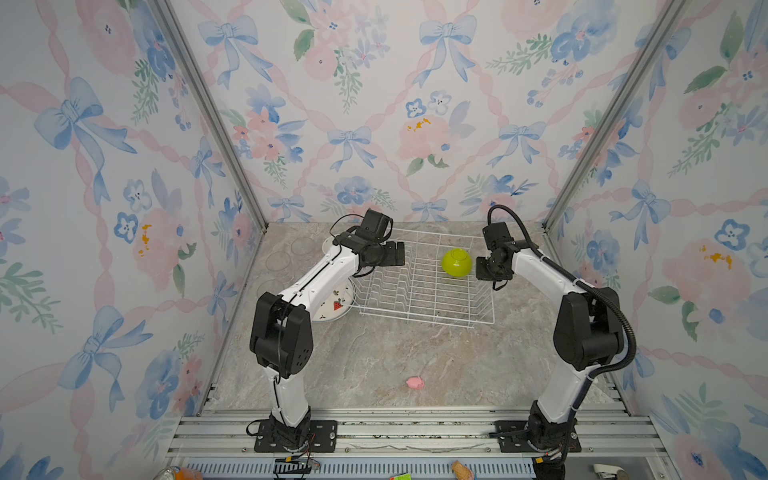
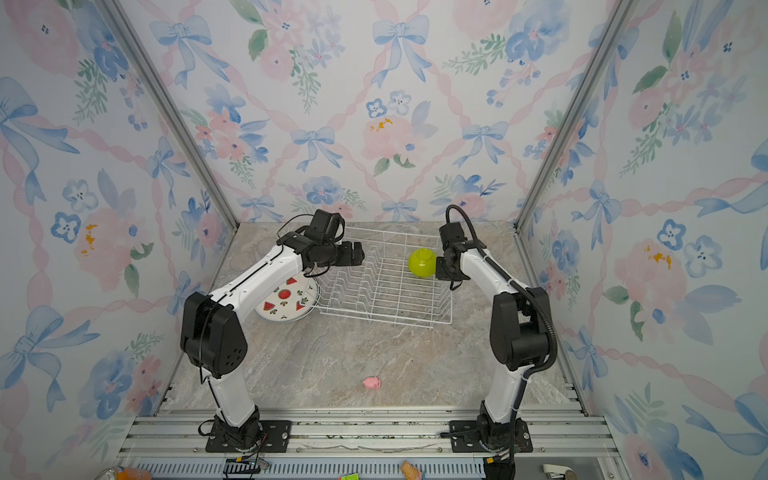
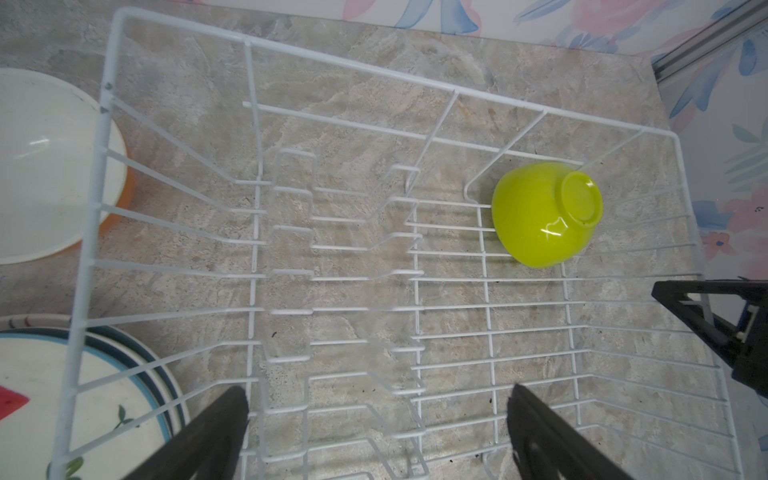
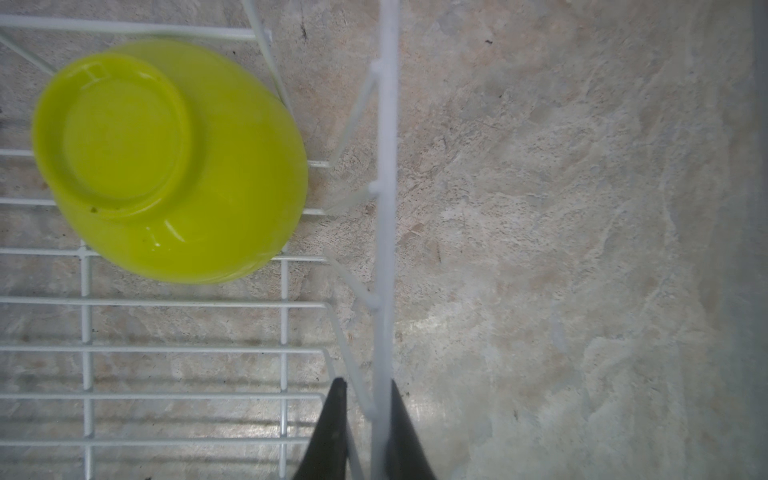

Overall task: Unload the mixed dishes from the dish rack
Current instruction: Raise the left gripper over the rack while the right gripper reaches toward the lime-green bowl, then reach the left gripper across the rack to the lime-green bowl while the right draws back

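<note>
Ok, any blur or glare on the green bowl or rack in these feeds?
Right wrist view: lime-green bowl soft, dish rack rim wire blurred close to the lens. Left wrist view: bowl crisp with a small glare spot, raised rack prongs smeared. In both top views: even light, no glare.

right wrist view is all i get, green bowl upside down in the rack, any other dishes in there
observer: No. The lime-green bowl is the only dish in the dish rack.
operator: ok and the left pincer, is it on the bowl
observer: No. The left pincer is open and empty over the rack's left end, apart from the bowl.
operator: where are the plates then
observer: The fruit-print plates lie on the table outside the rack's left edge.
</note>
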`<move>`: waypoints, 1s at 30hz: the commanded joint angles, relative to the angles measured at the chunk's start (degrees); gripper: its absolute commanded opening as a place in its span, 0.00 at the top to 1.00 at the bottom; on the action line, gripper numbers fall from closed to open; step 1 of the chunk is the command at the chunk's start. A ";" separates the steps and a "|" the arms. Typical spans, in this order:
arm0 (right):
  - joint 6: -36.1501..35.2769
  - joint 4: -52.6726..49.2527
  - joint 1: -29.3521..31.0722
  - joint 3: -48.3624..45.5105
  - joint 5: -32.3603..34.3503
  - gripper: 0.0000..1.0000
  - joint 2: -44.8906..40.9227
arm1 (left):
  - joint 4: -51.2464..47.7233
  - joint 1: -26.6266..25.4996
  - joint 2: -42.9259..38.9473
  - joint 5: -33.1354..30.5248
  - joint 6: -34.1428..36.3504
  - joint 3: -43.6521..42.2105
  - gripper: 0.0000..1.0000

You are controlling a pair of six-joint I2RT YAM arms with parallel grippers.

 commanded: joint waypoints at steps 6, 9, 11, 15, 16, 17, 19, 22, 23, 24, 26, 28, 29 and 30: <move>-6.63 -8.80 5.37 -4.11 13.02 0.99 -1.58 | 0.41 -0.20 2.05 0.94 0.17 1.28 0.02; -7.15 -8.79 6.81 -5.14 15.16 1.00 -1.95 | 0.38 -0.20 2.68 1.69 0.31 2.41 0.02; -7.86 -9.55 7.83 -5.36 17.86 1.00 -1.89 | 0.38 -0.20 2.83 2.10 0.33 2.77 0.02; -8.89 -11.74 9.98 -4.55 22.77 1.00 -0.91 | 0.37 -0.20 3.10 2.24 0.24 3.16 0.02; -8.46 -12.31 10.01 -4.34 22.94 1.00 -0.81 | 0.42 -0.20 3.20 2.28 0.30 3.31 0.02; -8.29 -12.51 9.98 -4.29 22.98 1.00 -0.80 | 0.38 -0.20 3.24 2.34 0.21 3.39 0.02; -7.87 -12.61 9.93 -4.49 23.17 1.00 -0.97 | 0.38 -0.19 3.32 2.70 0.11 3.44 0.02; -7.42 -13.21 9.86 -4.68 23.67 1.00 -1.33 | 0.38 -0.21 3.33 2.88 0.11 3.39 0.02; -7.52 -13.23 9.88 -4.89 23.68 1.00 -1.58 | 0.37 -0.20 3.35 2.89 0.07 3.36 0.02; -7.69 -13.14 9.93 -5.21 23.63 1.00 -1.93 | 0.38 -0.20 3.43 2.89 0.11 3.42 0.02; -7.84 -12.93 10.02 -5.84 23.65 1.00 -2.71 | 0.38 -0.20 3.66 3.05 -0.02 3.51 0.02; -8.30 -12.39 10.35 -6.70 23.72 1.00 -3.72 | 0.37 -0.20 4.04 3.65 -0.10 3.99 0.02; -8.24 -12.23 10.52 -7.00 23.90 1.00 -4.14 | 0.38 -0.20 4.30 3.97 -0.15 4.03 0.02; -7.92 -12.00 10.64 -7.20 24.02 1.00 -4.66 | 0.38 -0.21 4.61 4.46 -0.18 4.23 0.02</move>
